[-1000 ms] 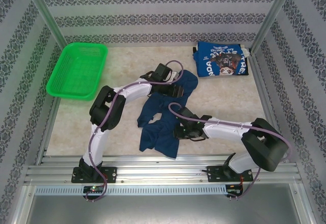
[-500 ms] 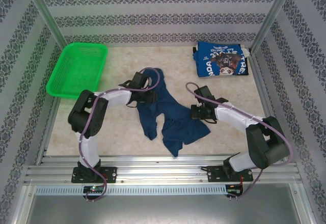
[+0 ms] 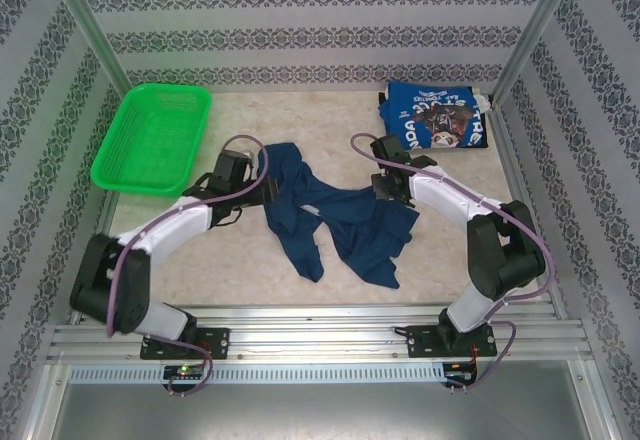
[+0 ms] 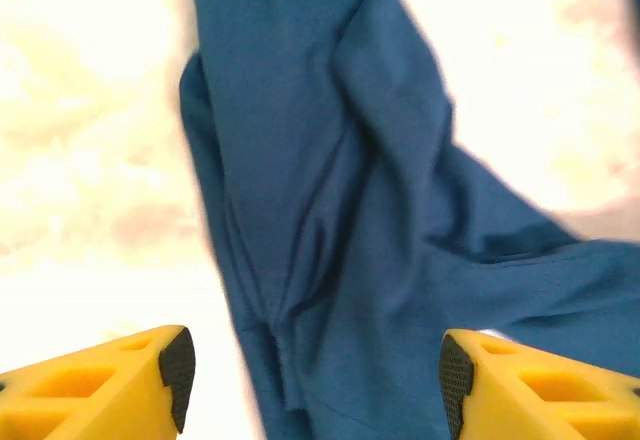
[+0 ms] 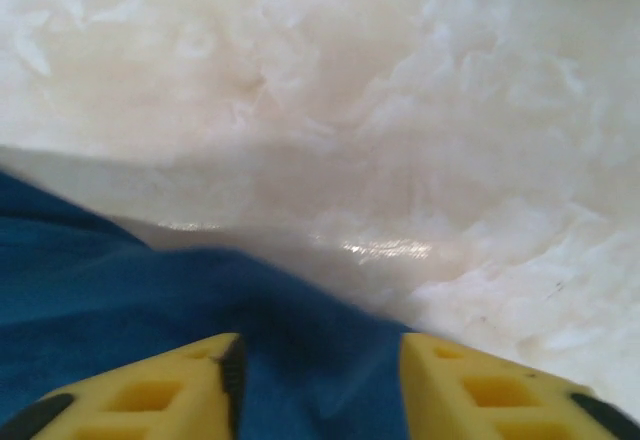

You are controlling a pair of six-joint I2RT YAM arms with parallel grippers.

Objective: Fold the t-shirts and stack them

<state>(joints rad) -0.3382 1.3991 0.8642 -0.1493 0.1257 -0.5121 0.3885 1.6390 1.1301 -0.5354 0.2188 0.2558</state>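
The dark navy t-shirt (image 3: 335,218) lies crumpled and stretched across the middle of the table. My left gripper (image 3: 264,188) is at its left end, jaws wide open, and in the left wrist view the navy cloth (image 4: 340,210) lies under and between the yellow fingers (image 4: 150,385). My right gripper (image 3: 384,190) is at the shirt's right end. Its jaws stand apart with a fold of navy cloth (image 5: 300,360) lying loose between them. The brighter blue t-shirt (image 3: 437,118) with white lettering rests folded at the back right.
A green mesh basket (image 3: 155,138) stands at the back left. Metal posts rise at the back corners, and a rail frame (image 3: 320,345) runs along the near edge. Bare pale tabletop (image 5: 400,110) lies beyond the right gripper.
Both arms swung apart, the right one also away from the near edge, pulling the navy t-shirt wider across the table. The right gripper, shut on the cloth before, has opened.
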